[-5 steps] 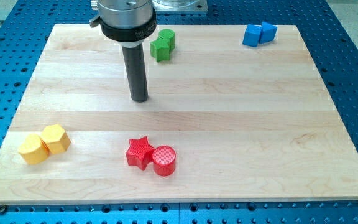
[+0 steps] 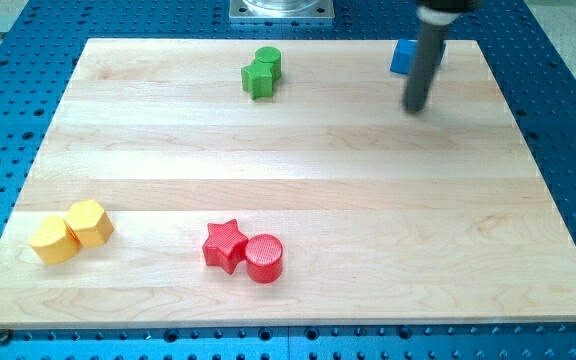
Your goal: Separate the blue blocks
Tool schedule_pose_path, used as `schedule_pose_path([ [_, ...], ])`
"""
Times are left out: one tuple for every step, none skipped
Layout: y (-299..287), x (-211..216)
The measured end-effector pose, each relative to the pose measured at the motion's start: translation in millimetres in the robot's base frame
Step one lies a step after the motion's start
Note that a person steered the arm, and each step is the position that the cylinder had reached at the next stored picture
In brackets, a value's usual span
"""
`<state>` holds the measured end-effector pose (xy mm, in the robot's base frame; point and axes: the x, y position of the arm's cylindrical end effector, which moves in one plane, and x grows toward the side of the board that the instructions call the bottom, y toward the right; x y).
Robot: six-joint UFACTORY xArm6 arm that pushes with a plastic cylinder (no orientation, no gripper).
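Yellow blocks (image 2: 71,231), red ones (image 2: 244,250) and green ones (image 2: 262,72) sit clear of our work on the worktop (image 2: 298,170), while my tip (image 2: 416,108), a bare rod with no grasping end effector, moves swiftly just below the blue blocks (image 2: 402,56), about to part them.

From my remote seat, the wide middle of the pale wooden tabletop (image 2: 298,160) lies open from the view's left to right. My tip (image 2: 416,108) moves near the view's top right, just below the blue blocks (image 2: 402,57), which the rod partly hides. The two touching green blocks (image 2: 262,72) obstruct the top centre. The two yellow blocks (image 2: 71,230) crowd the bottom left, and the red star (image 2: 225,244) touching the red cylinder (image 2: 264,258) blocks the bottom centre.
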<state>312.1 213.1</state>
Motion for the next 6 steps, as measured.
schedule_pose_path([
  [70, -70],
  [73, -106],
  [34, -107],
  [-24, -80],
  [-72, -52],
  [-69, -76],
])
